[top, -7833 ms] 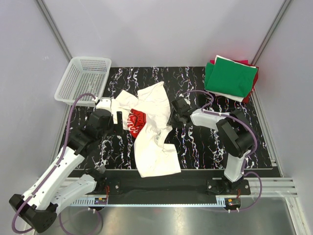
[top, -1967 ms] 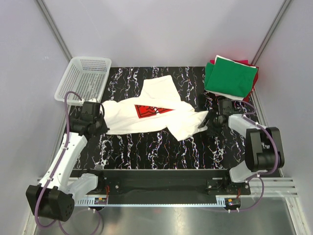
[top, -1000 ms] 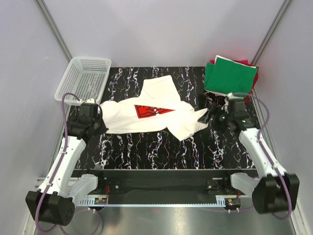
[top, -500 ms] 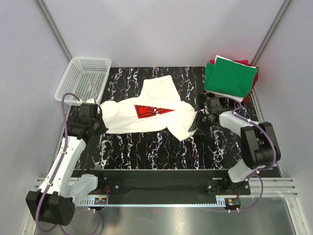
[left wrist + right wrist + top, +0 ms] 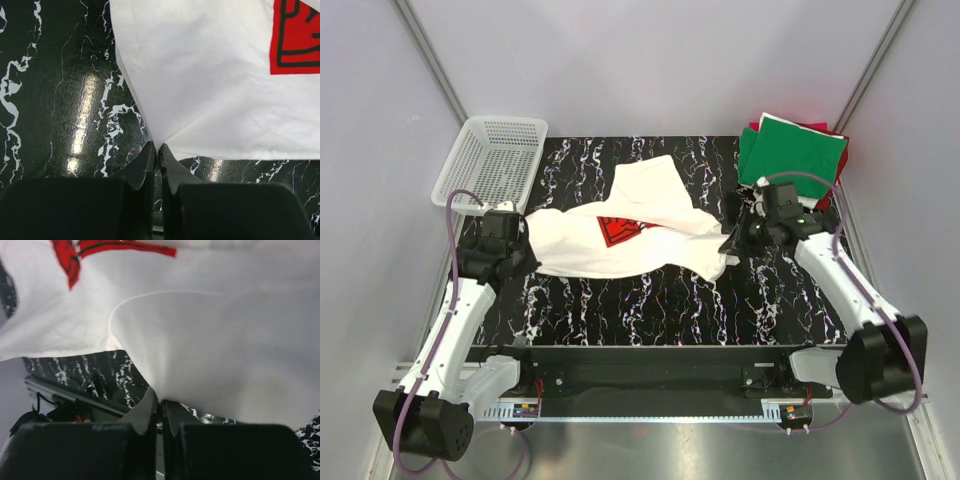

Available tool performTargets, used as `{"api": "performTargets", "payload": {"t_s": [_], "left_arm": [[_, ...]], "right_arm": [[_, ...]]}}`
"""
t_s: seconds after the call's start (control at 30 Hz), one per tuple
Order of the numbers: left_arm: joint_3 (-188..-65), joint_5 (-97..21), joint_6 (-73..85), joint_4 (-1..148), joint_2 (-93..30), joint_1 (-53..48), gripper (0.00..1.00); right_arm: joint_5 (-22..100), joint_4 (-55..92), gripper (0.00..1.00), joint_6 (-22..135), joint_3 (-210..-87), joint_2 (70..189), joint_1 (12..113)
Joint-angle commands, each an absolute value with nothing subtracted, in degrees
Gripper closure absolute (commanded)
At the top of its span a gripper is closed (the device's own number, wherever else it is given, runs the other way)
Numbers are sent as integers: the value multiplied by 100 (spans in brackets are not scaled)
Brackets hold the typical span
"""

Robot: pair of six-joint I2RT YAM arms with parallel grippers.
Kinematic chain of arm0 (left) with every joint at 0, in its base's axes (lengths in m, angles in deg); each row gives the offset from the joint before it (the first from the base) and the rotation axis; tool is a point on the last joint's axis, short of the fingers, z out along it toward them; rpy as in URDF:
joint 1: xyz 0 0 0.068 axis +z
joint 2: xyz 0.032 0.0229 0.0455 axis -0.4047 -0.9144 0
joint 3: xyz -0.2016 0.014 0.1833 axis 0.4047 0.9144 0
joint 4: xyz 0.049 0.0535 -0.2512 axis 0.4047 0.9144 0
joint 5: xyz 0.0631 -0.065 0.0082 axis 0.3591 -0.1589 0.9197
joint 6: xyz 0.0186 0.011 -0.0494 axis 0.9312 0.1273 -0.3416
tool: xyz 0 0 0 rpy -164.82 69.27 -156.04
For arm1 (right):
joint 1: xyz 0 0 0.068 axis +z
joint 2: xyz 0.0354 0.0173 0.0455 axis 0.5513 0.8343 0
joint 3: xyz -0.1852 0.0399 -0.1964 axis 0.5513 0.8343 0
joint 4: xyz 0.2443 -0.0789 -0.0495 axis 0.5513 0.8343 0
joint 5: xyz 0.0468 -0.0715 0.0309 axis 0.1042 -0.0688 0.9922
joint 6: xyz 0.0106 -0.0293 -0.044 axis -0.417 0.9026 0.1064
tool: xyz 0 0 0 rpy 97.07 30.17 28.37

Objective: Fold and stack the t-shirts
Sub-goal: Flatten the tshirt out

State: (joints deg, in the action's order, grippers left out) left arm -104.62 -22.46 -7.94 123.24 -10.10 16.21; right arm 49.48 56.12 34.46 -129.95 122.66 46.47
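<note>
Arms white, blk joints, purple cables; end effector fingers matte blk.

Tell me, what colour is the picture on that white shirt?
Red with thin dark lines. The print on the t-shirt shows best in the left wrist view.

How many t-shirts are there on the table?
4. The cream-white printed t-shirt is held mid-table by both grippers. At the far right, a green t-shirt lies folded on top, with white t-shirt and red t-shirt edges showing beneath. More may hide there.
</note>
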Motion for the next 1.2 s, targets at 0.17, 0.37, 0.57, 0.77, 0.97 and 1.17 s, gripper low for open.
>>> {"api": "performTargets", "payload": {"t_s": [0.17, 0.37, 0.57, 0.77, 0.97, 1.17], "left_arm": [[-10452, -2358, -705, 12080, -928, 1702, 93], [-10452, -2358, -697, 12089, -946, 1702, 93], [-10452, -2410, -688, 12072, -937, 1710, 93], [-10434, -2437, -679, 12054, -928, 1711, 93], [-10443, -2446, -679, 12054, -946, 1711, 93], [-10443, -2419, -688, 12063, -963, 1711, 93]], "right_arm": [[6337, 6309, 4, 3906, -13694, 13540, 4646], [5080, 6089, 0, 3626, -14020, 14001, 4585], [4439, 5895, 0, 3318, -12844, 12806, 4585], [4788, 4982, 16, 2685, -11314, 12101, 4593], [4860, 4472, 22, 2693, -11022, 12478, 4594], [4930, 3953, 25, 2755, -11189, 13049, 4620]]}}
